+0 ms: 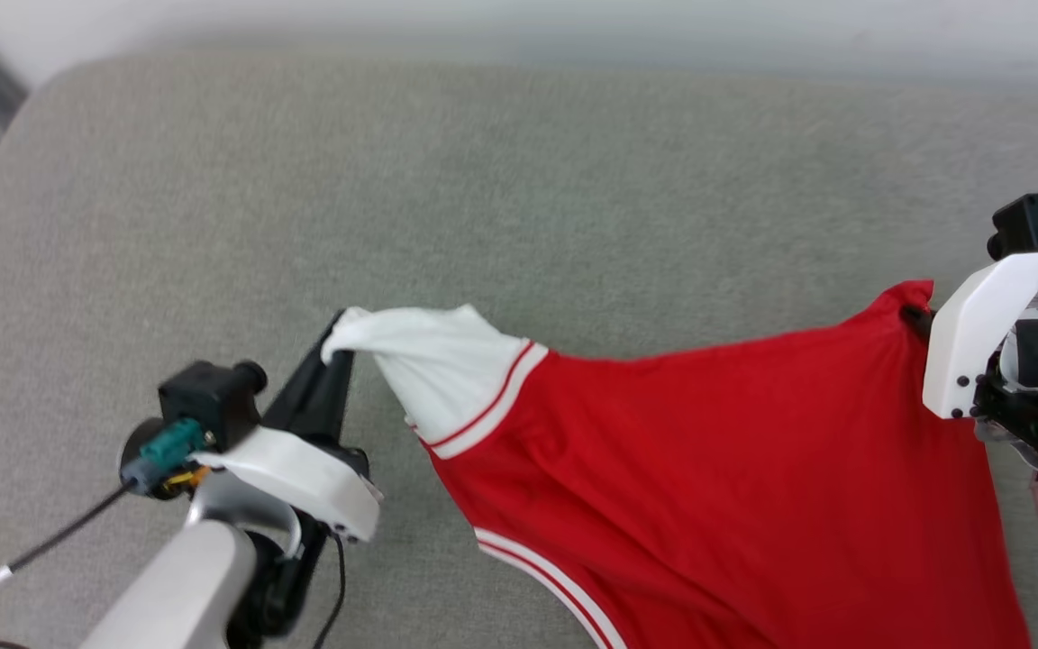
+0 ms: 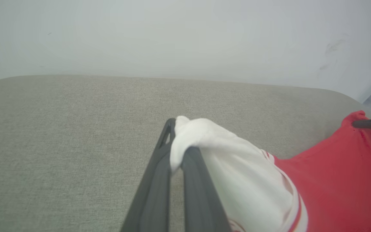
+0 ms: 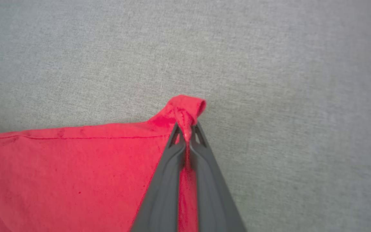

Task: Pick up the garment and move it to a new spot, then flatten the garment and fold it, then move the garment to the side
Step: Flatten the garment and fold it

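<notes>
So far the garment (image 1: pixel 735 451) is gripped but not yet laid flat or folded: the left gripper (image 1: pixel 337 347), at nine o'clock in the head view, pinches its white sleeve (image 2: pixel 211 138), and the right gripper (image 3: pixel 187 130), at three o'clock, pinches a red corner (image 3: pixel 185 106). Between them the cloth spans a grey fabric cushion (image 1: pixel 483 180). Flattening, folding and setting aside remain, I judge. A pale wall (image 2: pixel 172 32) stands at twelve o'clock

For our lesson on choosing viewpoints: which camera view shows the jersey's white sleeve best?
The head view: the whole white sleeve, striped trim included, pinched by the left gripper. The left wrist view shows it close but cropped. The right wrist view shows the garment's red corner.
</notes>
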